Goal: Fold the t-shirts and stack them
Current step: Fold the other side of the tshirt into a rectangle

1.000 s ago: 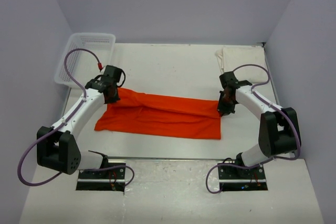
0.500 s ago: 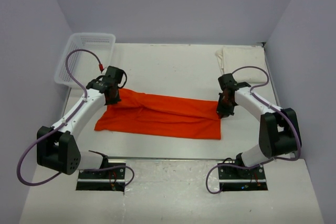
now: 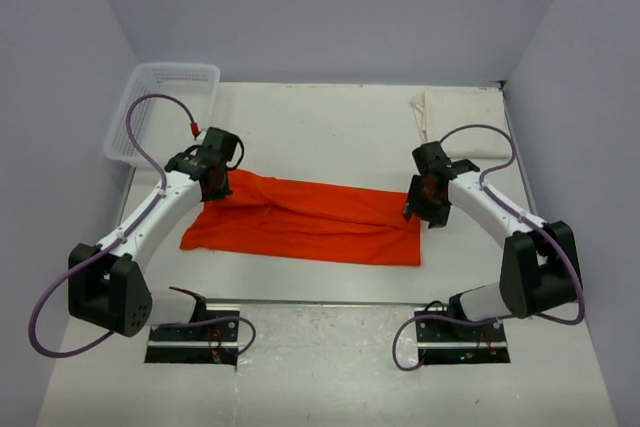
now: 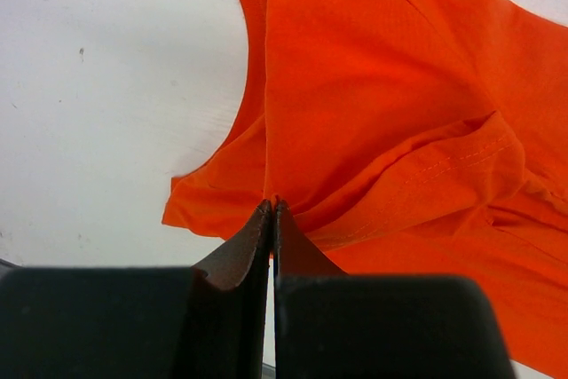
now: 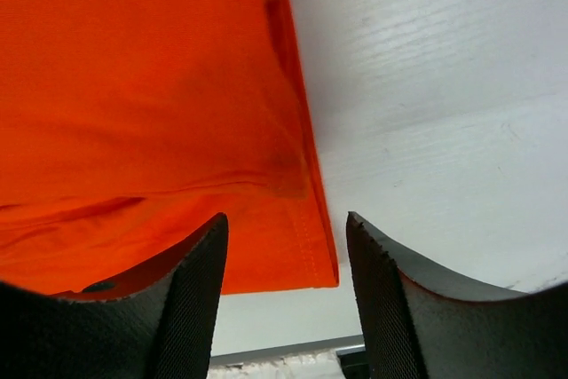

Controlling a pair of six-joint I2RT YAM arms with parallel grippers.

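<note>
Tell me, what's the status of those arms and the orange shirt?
Left tool shut, pinching a corner of orange shirt. Right tool open over its right edge, holding nothing. White shirt and basket well clear.

Basket: white plastic lattice, rectangular, at the far left corner of the surface, close to the left wall. Upright, open side up.

Surface: white, matte. The left wrist view shows a few small dark specks on it. The right wrist view shows a faint streaked grain.

Strip: grey, metallic, running left to right along the near edge of the surface.

Ledge: on the near side of the strip, white with a mottled finish.

Enclosure: left wall, back wall and right wall, all plain pale lavender-grey, meeting the surface on three sides.
</note>
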